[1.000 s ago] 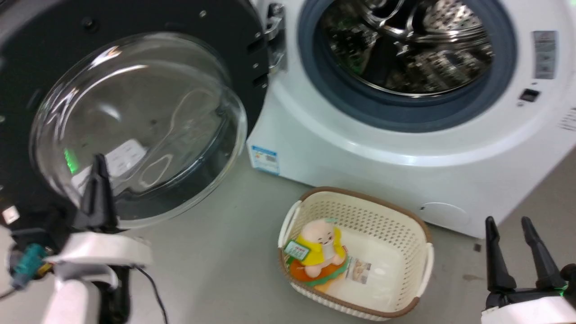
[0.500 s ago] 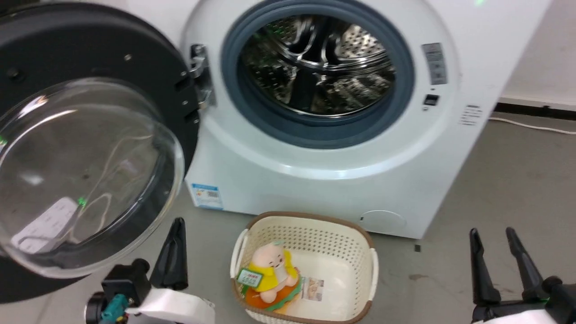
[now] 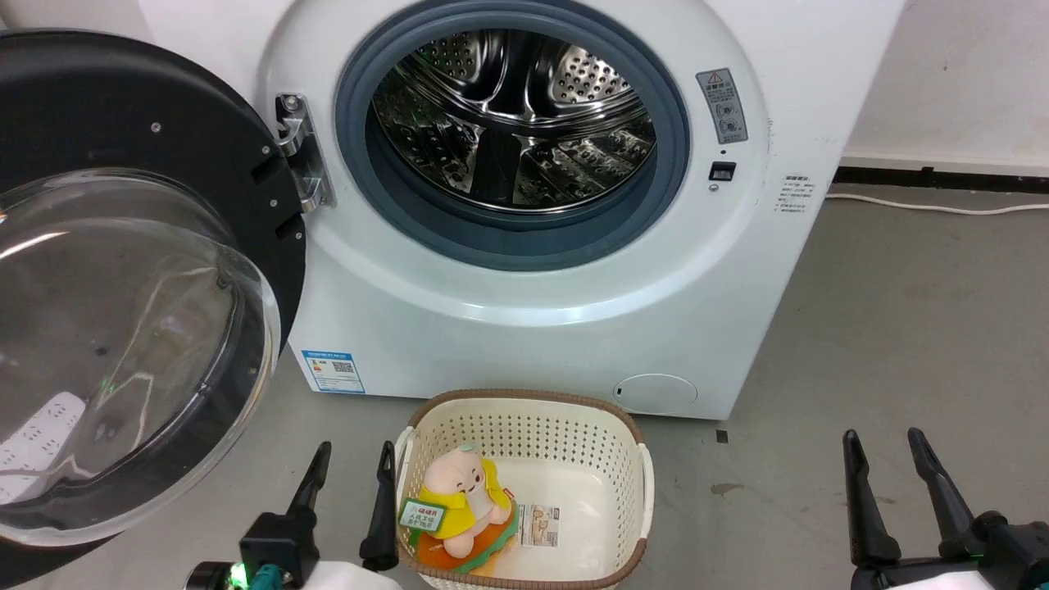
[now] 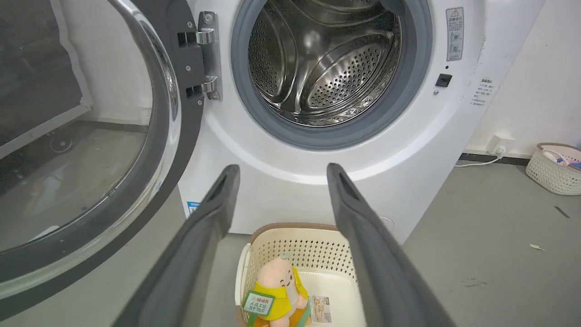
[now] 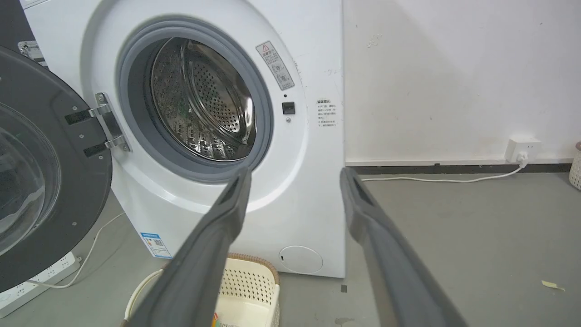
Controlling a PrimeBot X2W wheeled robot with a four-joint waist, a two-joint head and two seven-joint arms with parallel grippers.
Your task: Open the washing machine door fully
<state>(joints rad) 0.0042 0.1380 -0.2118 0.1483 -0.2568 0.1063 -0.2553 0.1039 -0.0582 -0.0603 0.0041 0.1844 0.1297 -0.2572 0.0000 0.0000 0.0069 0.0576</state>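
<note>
Head view: basket [image 3: 526, 398] with plush toy [image 3: 459, 501]

looks like a bare laundry corner of a test room or utility space, not a lived-in home. has a white front-loading washing machine [image 3: 533, 328] at twelve o'clock, standing straight on a grey concrete floor [image 3: 901, 344] with stains and scraps. at two o'clock, a plain white wall [image 5: 454, 68], scuffed, with a black skirting strip [image 5: 454, 169] along its foot. at three o'clock in the right wrist view, a surface-mounted socket [image 5: 522, 147] with a white cable [image 5: 431, 180] trailing over the floor; at eight o'clock, a power strip [image 5: 45, 274] lying loose. at six o'clock before the machine, a cream perforated basket [image 3: 524, 430] holding a plush toy [image 3: 459, 500]; another basket [image 4: 551, 175] by the wall at three o'clock.
</note>
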